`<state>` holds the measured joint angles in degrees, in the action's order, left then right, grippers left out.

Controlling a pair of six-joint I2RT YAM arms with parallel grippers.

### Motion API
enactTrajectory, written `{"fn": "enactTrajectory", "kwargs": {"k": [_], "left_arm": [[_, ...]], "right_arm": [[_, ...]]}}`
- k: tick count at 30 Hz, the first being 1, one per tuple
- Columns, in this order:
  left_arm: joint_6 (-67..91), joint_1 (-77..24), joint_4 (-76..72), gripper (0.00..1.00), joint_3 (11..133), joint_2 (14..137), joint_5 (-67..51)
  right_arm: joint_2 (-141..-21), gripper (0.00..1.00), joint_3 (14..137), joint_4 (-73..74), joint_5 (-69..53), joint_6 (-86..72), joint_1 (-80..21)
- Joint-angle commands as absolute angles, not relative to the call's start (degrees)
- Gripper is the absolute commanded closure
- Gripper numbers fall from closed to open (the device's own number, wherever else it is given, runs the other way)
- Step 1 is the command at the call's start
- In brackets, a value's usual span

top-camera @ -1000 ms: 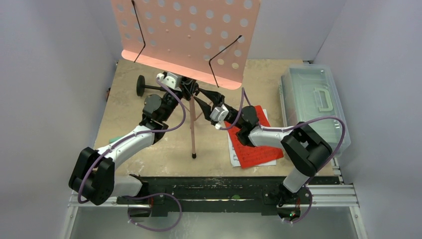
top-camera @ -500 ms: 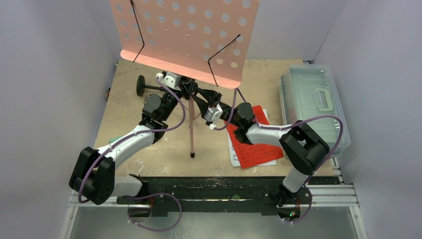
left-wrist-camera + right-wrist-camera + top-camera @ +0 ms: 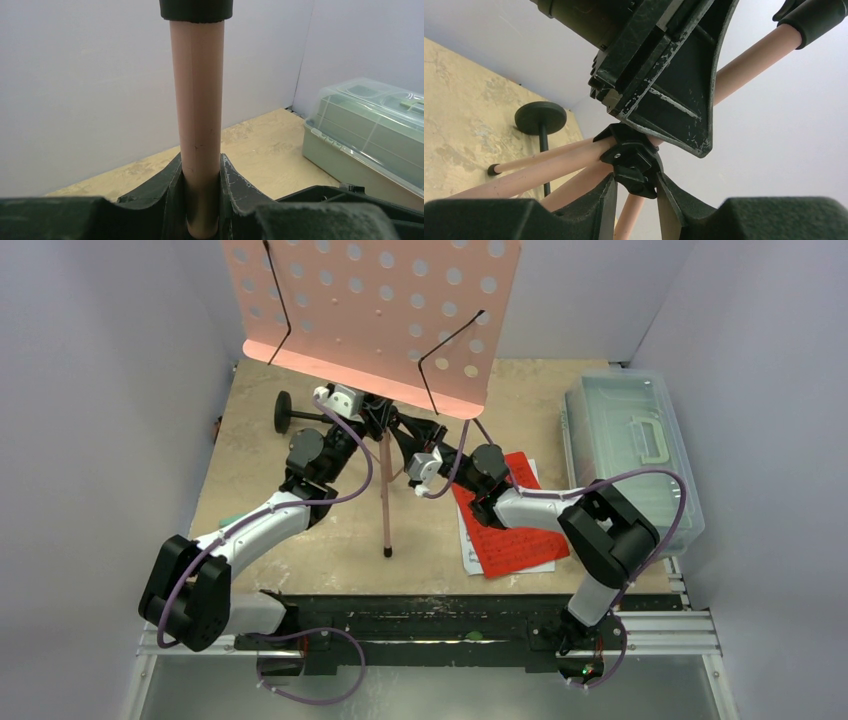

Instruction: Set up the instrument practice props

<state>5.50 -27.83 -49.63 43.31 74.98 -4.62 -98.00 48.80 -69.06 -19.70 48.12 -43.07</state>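
Table [image 3: 430, 540]: beige board, everything is sitting on it. All places given vs the pink music stand.

Pink music stand [image 3: 380, 310] is standing upright at mid-rear of the table. Its perforated desk is tilting toward the cam, with 2 black wire page holders lying on its face. 1 pink leg [image 3: 385, 502] is reaching toward the near edge.

Clear lidded box [image 3: 625, 440] is sitting well to the right of the stand, at the table's right edge, lid on.

Both arms are reaching in to the stand, just below its desk.

L gripper [image 3: 201, 170] is clamping the stand's pink pole [image 3: 200, 100]. The pole is running upright between the 2 fingers, with pads pressing on both sides.

R gripper [image 3: 636, 186] is coming in from the stand's right, fingers sitting either side of the black hub [image 3: 631, 162] where the legs meet. It is still closing, not yet closed on the hub.

Red and white sheet-music pages [image 3: 510, 540] are lying flat, near-right of the stand, partly under the R arm, with the red sheet on top of the white.

Small black round-base stand [image 3: 300, 415] is lying on its side just left of the stand, behind the L arm.

Teal tube [image 3: 230, 519]: only a sliver is showing under the L arm, near-left of the stand. Can't tell more.
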Motion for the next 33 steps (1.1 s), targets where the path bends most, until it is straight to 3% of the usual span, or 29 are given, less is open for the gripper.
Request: {"fn": "enactTrajectory", "kwargs": {"k": [1, 3, 5, 11, 18, 23, 27, 33], "left_arm": [[6.8, -28.3, -47.5, 1.0, 45.6, 74.6, -7.2], [6.7, -28.2, -47.5, 1.0, 45.7, 74.8, -7.0], [6.6, -28.2, -47.5, 1.0, 45.8, 74.9, -7.1], [6.5, -28.1, -47.4, 1.0, 45.8, 75.4, -6.9], [7.0, -28.0, -47.3, 1.0, 45.9, 75.9, -7.2], [7.1, -28.0, -47.3, 1.0, 45.9, 76.1, -7.3], [7.1, -28.0, -47.2, 1.0, 45.9, 76.0, -7.3], [6.9, -28.0, -46.9, 1.0, 46.0, 75.9, -7.0]], "right_arm": [[-98.5, 0.67, 50.8, -69.9, -18.0, 47.7, -43.1], [-98.3, 0.78, 50.8, -70.0, -18.1, 45.3, -43.1], [-98.6, 0.99, 51.4, -71.0, -17.0, 38.1, -43.1], [-97.5, 1.0, 48.4, -78.3, -16.4, 11.7, -43.0], [-102.2, 1.0, 43.5, -99.9, -6.8, -38.6, -43.0], [-111.4, 1.0, 47.7, -105.3, -4.6, -76.3, -41.6], [-114.5, 1.0, 53.1, -105.2, -5.0, -91.4, -42.2], [-113.6, 1.0, 49.6, -105.3, 7.2, -113.7, -43.5]]}}
